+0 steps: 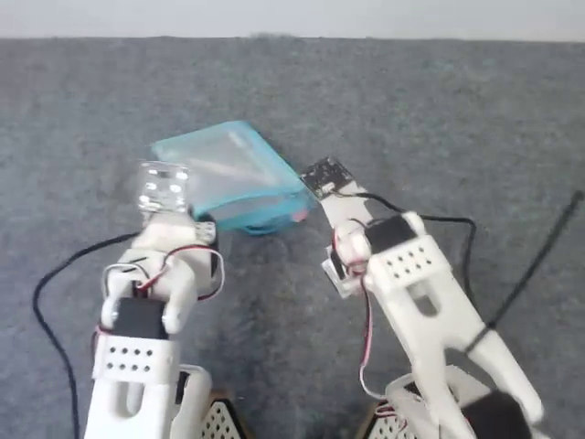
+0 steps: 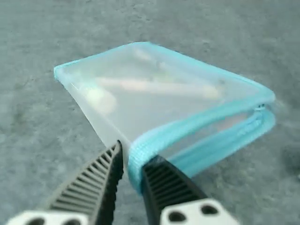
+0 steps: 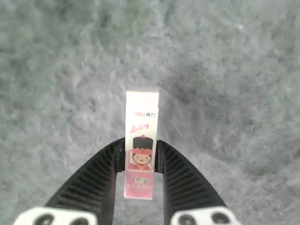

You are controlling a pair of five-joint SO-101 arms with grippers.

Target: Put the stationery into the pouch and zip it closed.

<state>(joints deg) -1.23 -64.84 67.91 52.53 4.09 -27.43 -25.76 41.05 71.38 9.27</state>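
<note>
Counting it up: one see-through soft plastic pouch with light blue zipper trim [image 1: 224, 166], sitting at roughly 11 o'clock from the middle of the high view. One small white-and-pink rectangular eraser with a cartoon sleeve [image 3: 140, 140]. Two white arms, the left arm [image 1: 137, 315] coming in from 7 o'clock and the right arm [image 1: 425, 283] from 5 o'clock.

The left gripper [image 2: 133, 157] is pinching the pouch's blue-trimmed edge, with its ribbed black fingers [image 2: 101, 176] closing on either side of the trim. Near that corner the two blue strips are running slightly apart. Through the plastic I'm counting three pale shapes: one long thin stick [image 2: 157, 86], one rounder blob [image 2: 99, 99] and one smaller piece near the far edge. I can't tell what they are.

The right gripper [image 3: 139, 144] is clamping the eraser between both fingers, with the white end sticking out past the tips over the surface. In the high view that arm's front end is sitting just beside the pouch, at its 3 to 4 o'clock corner.

Everything is resting on one grey carpet-like surface [image 1: 457, 110]. A pale strip of wall [image 1: 292, 16] is showing at 12 o'clock, and black cables [image 1: 50, 283] are trailing off both arms.
</note>
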